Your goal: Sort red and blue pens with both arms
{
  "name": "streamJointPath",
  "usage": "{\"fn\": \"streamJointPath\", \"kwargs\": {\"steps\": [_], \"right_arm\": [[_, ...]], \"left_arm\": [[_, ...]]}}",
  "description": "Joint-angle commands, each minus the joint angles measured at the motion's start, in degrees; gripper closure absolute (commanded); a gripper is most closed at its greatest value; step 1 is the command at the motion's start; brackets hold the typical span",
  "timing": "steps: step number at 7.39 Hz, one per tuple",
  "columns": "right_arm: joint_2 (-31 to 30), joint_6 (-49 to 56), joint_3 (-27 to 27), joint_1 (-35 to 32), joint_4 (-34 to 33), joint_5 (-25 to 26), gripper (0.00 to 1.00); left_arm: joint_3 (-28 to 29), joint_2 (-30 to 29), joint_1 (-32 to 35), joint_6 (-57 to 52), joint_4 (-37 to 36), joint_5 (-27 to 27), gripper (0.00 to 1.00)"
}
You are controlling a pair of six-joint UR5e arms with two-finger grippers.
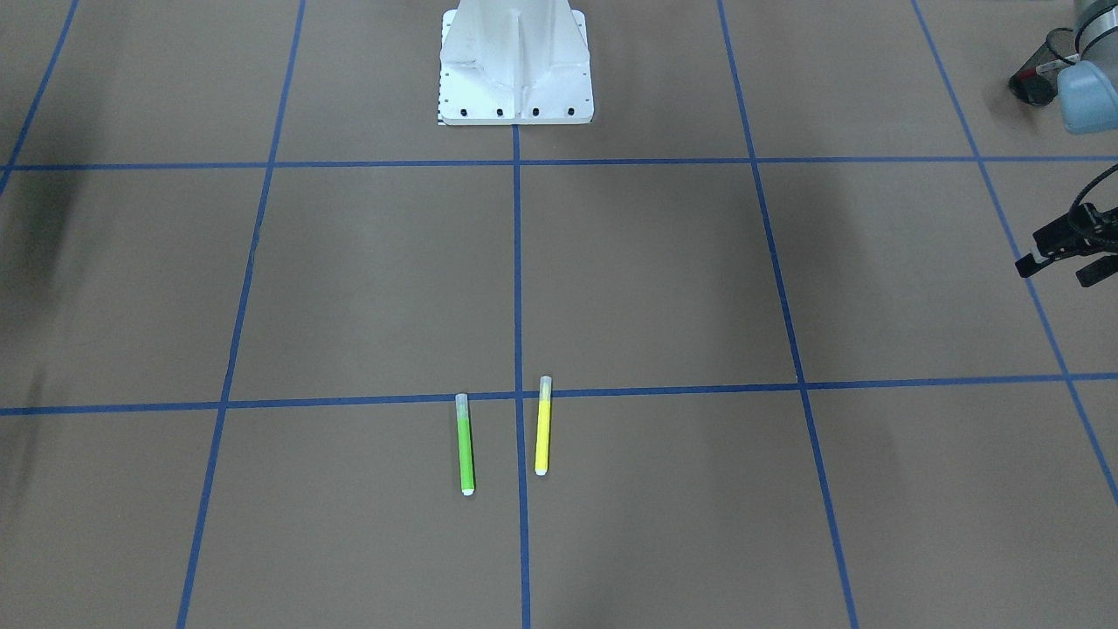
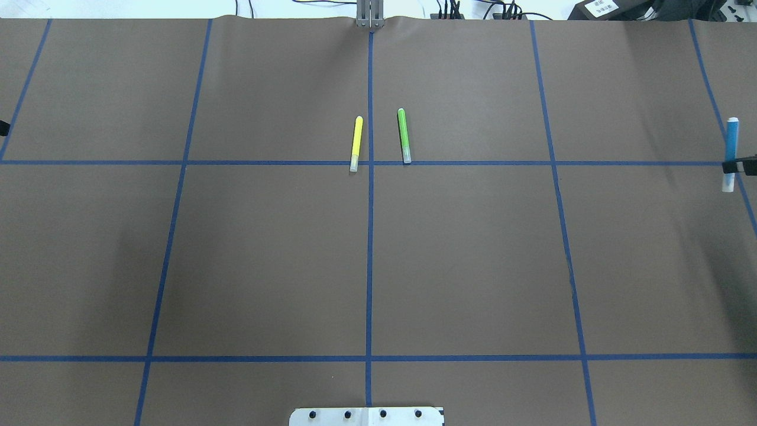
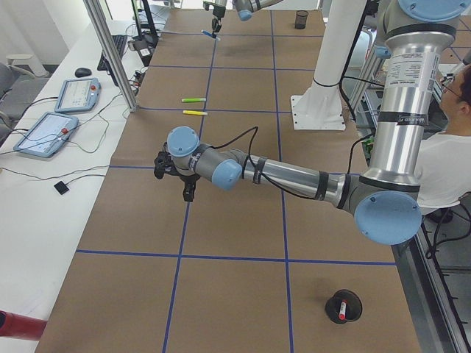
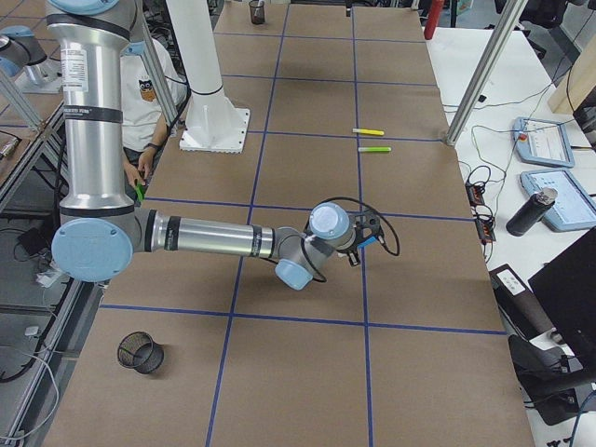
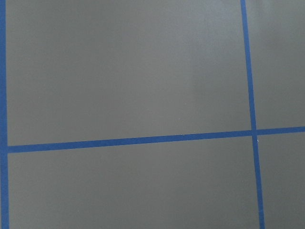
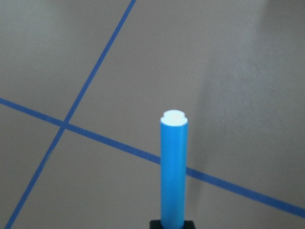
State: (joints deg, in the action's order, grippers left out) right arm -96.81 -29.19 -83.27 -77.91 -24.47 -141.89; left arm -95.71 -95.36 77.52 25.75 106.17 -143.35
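The left gripper hung spread and empty; the right gripper was clamped on the blue pen, toward its capped end. Well behind the left gripper, a cup held the red pen. The blue pen looked light, stiff and slick; a mid-barrel hold would likely resist pivoting better. Only the left side and front views showed the red pen; the right wrist view showed the barrel projecting straight from the jaws.
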Motion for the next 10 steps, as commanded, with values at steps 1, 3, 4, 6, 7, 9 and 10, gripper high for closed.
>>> {"fn": "streamJointPath", "kwargs": {"steps": [1,3,4,6,7,9,10], "right_arm": [[-8.4,-0.2,-0.1,-7.5,8.7,-7.1,1.00],[-16.4,-0.3,-0.9,-15.7,17.2,-9.3,1.00],[-19.6,-0.2,-0.8,-19.8,21.2,-11.5,1.00],[-27.0,0.3,-0.8,-23.0,29.9,-11.5,1.00],[-29.9,0.5,-0.6,-24.5,31.8,-11.5,1.00],[-34.7,0.8,-0.1,-27.1,33.8,-11.5,1.00],[-36.6,0.8,0.6,-27.8,33.7,-10.2,1.00]], "left_arm": [[-0.1,0.0,0.0,0.1,0.0,0.0,0.02],[0.0,0.0,0.0,0.1,0.0,0.0,0.02],[0.0,0.0,0.0,0.1,0.0,0.0,0.02],[0.0,0.0,0.0,0.1,0.0,0.0,0.02],[0.0,0.0,0.0,0.2,0.0,0.0,0.02],[-0.2,0.0,0.0,0.6,0.0,0.0,0.02],[-0.3,0.0,0.0,0.9,0.1,0.0,0.02]]}}
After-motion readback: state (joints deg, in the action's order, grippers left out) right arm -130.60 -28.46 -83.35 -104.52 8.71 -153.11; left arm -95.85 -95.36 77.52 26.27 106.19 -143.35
